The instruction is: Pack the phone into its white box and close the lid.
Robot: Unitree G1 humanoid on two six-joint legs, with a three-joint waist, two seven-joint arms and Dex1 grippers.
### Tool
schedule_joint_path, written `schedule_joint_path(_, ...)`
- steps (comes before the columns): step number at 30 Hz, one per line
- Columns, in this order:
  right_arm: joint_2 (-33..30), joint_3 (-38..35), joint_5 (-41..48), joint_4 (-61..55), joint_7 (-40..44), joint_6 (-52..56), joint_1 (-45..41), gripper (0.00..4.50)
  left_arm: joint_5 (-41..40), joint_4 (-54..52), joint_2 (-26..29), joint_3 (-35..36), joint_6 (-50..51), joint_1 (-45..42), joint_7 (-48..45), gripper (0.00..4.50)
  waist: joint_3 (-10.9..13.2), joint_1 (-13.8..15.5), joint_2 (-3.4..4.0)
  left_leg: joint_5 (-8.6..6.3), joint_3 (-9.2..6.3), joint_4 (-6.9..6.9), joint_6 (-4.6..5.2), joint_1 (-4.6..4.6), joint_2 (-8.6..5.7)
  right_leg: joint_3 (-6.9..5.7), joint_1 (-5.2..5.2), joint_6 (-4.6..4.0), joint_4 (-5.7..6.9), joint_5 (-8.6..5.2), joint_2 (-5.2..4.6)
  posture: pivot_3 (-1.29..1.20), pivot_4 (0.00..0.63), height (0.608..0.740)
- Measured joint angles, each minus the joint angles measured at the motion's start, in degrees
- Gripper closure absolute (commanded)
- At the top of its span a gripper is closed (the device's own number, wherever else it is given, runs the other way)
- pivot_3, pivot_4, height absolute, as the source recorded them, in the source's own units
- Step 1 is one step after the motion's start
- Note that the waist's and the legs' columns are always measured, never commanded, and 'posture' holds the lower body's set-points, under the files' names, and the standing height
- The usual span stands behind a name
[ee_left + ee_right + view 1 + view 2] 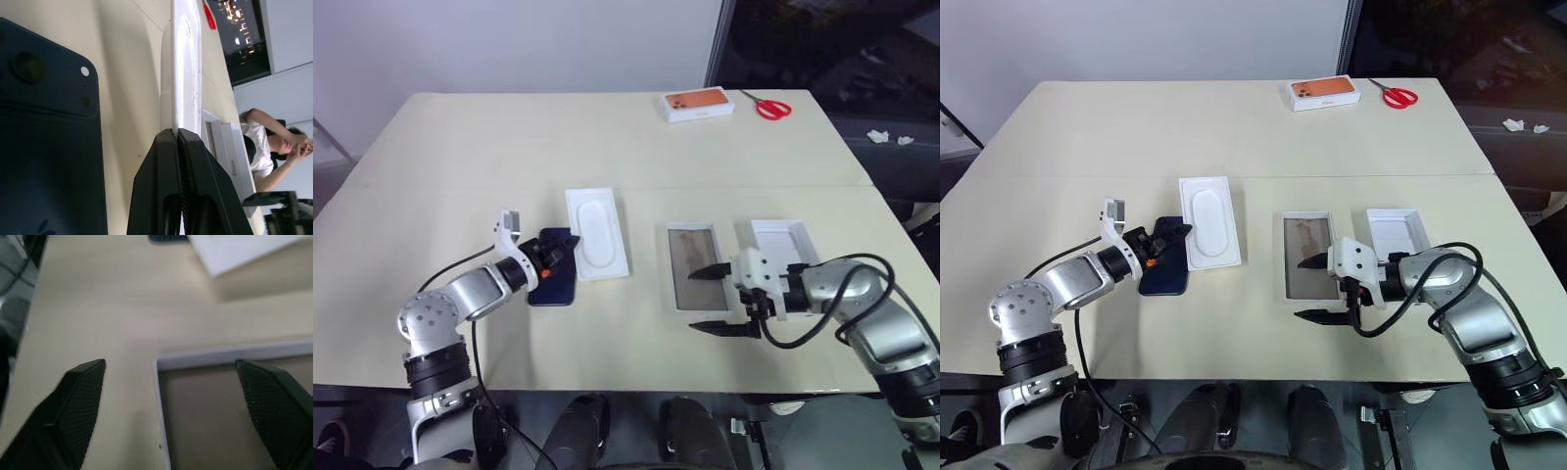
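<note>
**The phone waits beside the white insert of its box**

The phone [553, 290] lies flat, back up, near the left part of the table's [509, 147] front edge. The thin white insert [597, 233], with its oval dip, is just beside it, toward the middle. The left gripper [563, 247] is closed tight. It sits over the far end of the phone, with its tips at the insert's edge. It pinches that edge.

The right gripper [695, 302] is open wide, one finger on each side of the near corner of the white-rimmed box with a brown inside [690, 257]. It holds nothing.

The phone is not packed yet. It looks thin and slippery, so it should be gripped by its long sides and kept level. The box looks light and may slide, so it should be held steady. The phone should go straight down into it.

The count:
- one phone
- one white insert
- one brown-inside box
- one more white piece, likely the lid [781, 243], just beside that box
- one orange-topped box [698, 104] and one pair of red scissors [771, 106], at the far edge
- two grippers
- one person [266, 142], seen past the table
</note>
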Motion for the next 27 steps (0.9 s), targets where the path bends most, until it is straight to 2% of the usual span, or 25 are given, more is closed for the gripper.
schedule_joint_path(2, -0.03, 2.41, -4.39, 3.26, -0.42, -4.06, -0.15, 2.22, -0.45, -0.39, -0.03, -0.49, 0.0, 0.0, 0.22, 4.5, 0.0, -0.02, 0.0, 0.01, 0.0, 0.0, -0.02, 0.0, 0.0, 0.01, 0.0, 0.0, 0.01, 0.0, 0.0, 0.0, 0.15, 0.74)
schedule_joint_path(3, 0.03, 2.86, -5.24, 4.43, -0.49, -5.18, -0.18, 2.85, -0.64, -0.6, -0.03, -0.6, -0.01, -0.01, 0.35, 4.5, 0.0, -0.02, 0.0, 0.03, 0.0, 0.0, -0.04, 0.0, 0.0, 0.01, -0.01, 0.0, 0.01, 0.0, 0.0, 0.0, 0.15, 0.74)
schedule_joint_path(6, 0.19, 2.93, -5.69, 5.23, -0.21, -6.44, -1.23, 4.38, -1.19, -0.89, -0.07, -0.75, -0.35, -0.25, 1.15, 4.5, 0.0, -0.08, -0.01, 0.05, 0.0, 0.0, -0.09, 0.0, 0.01, 0.01, -0.01, 0.0, 0.01, 0.0, 0.01, 0.0, 0.15, 0.74)
schedule_joint_path(7, 0.35, 2.93, -5.73, 5.42, -0.18, -6.53, -1.38, 4.45, -1.21, -0.91, -0.07, -0.81, -0.57, -0.34, 1.22, 4.5, 0.0, -0.07, -0.01, 0.05, -0.01, -0.01, -0.09, 0.0, 0.01, 0.01, -0.01, 0.0, 0.01, 0.0, 0.02, 0.0, 0.15, 0.74)
schedule_joint_path(12, 4.34, 3.6, -6.17, 6.2, -1.16, -6.58, -4.8, 4.45, -2.27, -0.96, -0.42, -1.35, -1.85, -1.36, 1.71, 4.5, 0.01, -0.12, -0.02, 0.05, -0.01, 0.0, -0.08, 0.0, 0.02, 0.01, -0.01, 0.0, 0.01, 0.0, 0.02, 0.0, 0.15, 0.74)
schedule_joint_path(21, 14.12, 9.58, -11.24, 10.34, -4.97, -8.37, -10.76, 4.45, -4.66, -0.86, -0.26, -1.82, -3.95, -3.74, 3.43, 4.5, 0.01, -0.12, -0.05, 0.1, -0.01, 0.0, -0.17, 0.0, 0.0, 0.02, -0.04, 0.0, 0.02, 0.0, 0.03, 0.0, 0.15, 0.74)
schedule_joint_path(24, 15.28, 9.68, -11.08, 10.34, -4.88, -6.62, -11.82, 3.54, -5.0, -0.88, -0.28, -1.89, -4.04, -3.64, 3.91, 4.5, 0.01, -0.05, -0.05, 0.1, -0.01, 0.0, -0.17, 0.0, 0.0, 0.01, -0.04, 0.0, 0.02, 0.0, 0.03, 0.0, 0.15, 0.74)
schedule_joint_path(27, 15.29, 9.68, -11.07, 10.37, -4.87, -6.47, -11.99, 2.0, -5.63, -0.93, -0.55, -2.31, -4.12, -3.25, 4.42, 4.5, 0.01, -0.04, -0.05, 0.1, -0.01, 0.0, -0.17, 0.0, -0.02, 0.01, -0.03, 0.0, 0.02, 0.0, 0.02, 0.0, 0.15, 0.74)
